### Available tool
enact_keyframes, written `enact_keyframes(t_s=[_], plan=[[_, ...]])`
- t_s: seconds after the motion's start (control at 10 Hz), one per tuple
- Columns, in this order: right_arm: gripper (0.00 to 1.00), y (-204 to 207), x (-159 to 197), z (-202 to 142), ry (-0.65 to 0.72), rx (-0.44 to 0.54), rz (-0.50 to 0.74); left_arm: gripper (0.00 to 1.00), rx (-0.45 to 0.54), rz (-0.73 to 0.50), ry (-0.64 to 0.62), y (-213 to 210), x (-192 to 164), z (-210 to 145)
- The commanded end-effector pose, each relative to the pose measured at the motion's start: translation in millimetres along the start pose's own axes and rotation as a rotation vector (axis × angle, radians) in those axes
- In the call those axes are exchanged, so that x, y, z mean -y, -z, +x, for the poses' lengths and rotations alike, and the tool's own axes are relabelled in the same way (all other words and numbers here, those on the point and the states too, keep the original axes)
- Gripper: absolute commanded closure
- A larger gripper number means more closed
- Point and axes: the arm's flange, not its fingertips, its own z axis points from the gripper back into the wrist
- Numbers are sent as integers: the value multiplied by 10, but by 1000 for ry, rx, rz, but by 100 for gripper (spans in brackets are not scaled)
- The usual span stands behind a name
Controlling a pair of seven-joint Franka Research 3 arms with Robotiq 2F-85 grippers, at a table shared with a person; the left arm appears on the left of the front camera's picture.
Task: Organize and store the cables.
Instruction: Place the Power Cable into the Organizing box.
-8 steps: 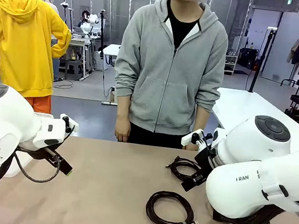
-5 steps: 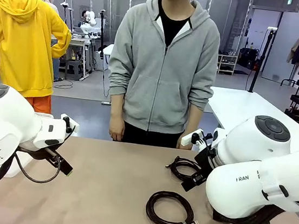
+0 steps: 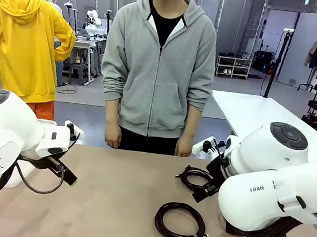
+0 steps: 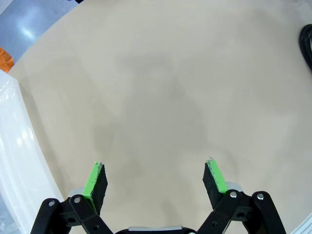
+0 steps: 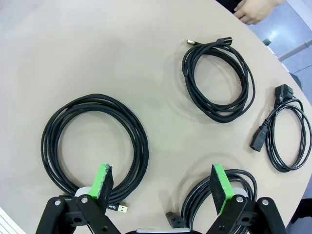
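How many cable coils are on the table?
4, in the right wrist view: big coil at picture left; far coil near the person's hand; thin coil at picture right; near coil by the right gripper. Others may be hidden.

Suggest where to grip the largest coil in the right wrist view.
Likely take the large coil across its bundled strands, on the arc nearest the right gripper. It lies flat on the table, so come straight down, open jaws straddling the strands.
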Motion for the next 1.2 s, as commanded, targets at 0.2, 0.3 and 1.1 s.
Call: enact_keyframes(t_s=[0.2, 0.3, 1.1], plan=[[0, 0, 0, 0, 2, 0, 0, 0, 0, 0, 0, 0, -1, 0], [0, 0, 0, 0, 0, 0, 0, 0, 17, -13, 118, -260, -54, 126], [0, -1695, 1616, -875, -29, 201, 322, 0, 174, -376, 6, -1920, -1379, -408]])
